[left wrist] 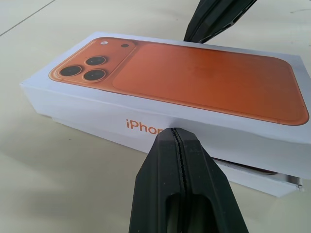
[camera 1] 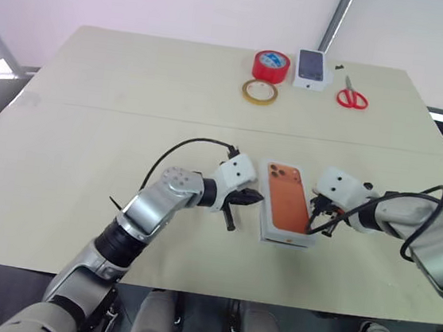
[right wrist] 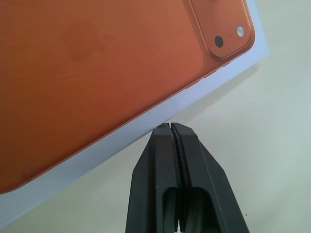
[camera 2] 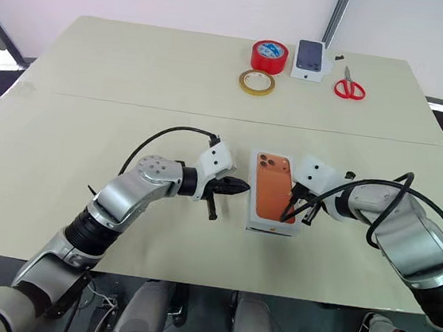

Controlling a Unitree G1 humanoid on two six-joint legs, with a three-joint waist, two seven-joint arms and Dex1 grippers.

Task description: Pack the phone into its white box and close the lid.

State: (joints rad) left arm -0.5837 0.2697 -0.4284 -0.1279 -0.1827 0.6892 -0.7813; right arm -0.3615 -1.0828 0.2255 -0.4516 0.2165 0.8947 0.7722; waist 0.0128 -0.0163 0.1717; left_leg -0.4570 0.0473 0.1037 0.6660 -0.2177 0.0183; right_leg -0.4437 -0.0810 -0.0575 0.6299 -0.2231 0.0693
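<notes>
The lid (camera 1: 287,201), printed face up, sits on the white box (left wrist: 252,177) in the lower middle of the frame, long axis running toward the top. It is not fully down: a strip of box shows under 1 end. The left pincer (camera 1: 248,195), fingers pressed together, is just beside its left long side; the right pincer (camera 1: 312,222), also together, is at its right edge. Both flank it about equally near. The phone is presumably inside.
</notes>
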